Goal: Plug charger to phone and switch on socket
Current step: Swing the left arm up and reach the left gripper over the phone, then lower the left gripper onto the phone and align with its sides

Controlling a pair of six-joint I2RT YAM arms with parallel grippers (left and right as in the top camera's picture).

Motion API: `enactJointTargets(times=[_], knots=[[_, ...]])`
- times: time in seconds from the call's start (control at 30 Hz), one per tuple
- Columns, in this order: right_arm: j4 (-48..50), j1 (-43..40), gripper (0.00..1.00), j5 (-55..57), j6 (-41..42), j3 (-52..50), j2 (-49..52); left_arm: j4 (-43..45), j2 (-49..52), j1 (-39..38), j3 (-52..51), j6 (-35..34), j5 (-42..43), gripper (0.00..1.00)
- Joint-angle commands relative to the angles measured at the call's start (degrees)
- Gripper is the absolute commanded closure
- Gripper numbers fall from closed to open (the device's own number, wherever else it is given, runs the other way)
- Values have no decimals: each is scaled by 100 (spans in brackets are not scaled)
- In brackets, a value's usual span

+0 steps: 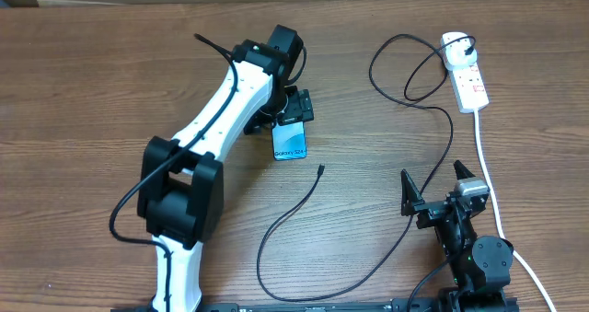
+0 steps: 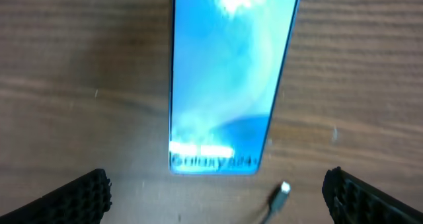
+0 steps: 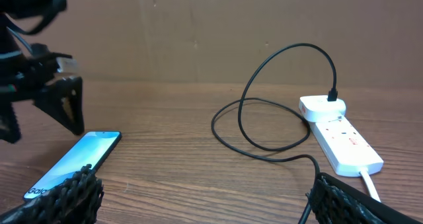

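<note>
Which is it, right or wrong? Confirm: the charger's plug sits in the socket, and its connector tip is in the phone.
Wrong in one respect. The charger's plug sits in the socket, but the connector tip lies loose on the table beside the phone, not in it; the left wrist view shows this.

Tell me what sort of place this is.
Likely a robot test bench in a lab or workshop. A left arm and a right arm stand at a wooden table. A plain brown board stands behind it. Only a phone, charger and socket are laid out.
</note>
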Motion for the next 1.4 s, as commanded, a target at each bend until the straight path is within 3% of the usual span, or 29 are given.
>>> enactJointTargets(times=[0.0, 0.73, 1.37], knots=[[24, 22, 0, 35, 17, -59, -37, 195, 208, -39, 125, 153, -144, 0], [24, 22, 0, 35, 17, -59, -37, 481, 382, -496, -7, 153, -1207, 0], [24, 22, 0, 35, 17, -59, -37, 951, 382, -476, -315, -57, -1209, 0]])
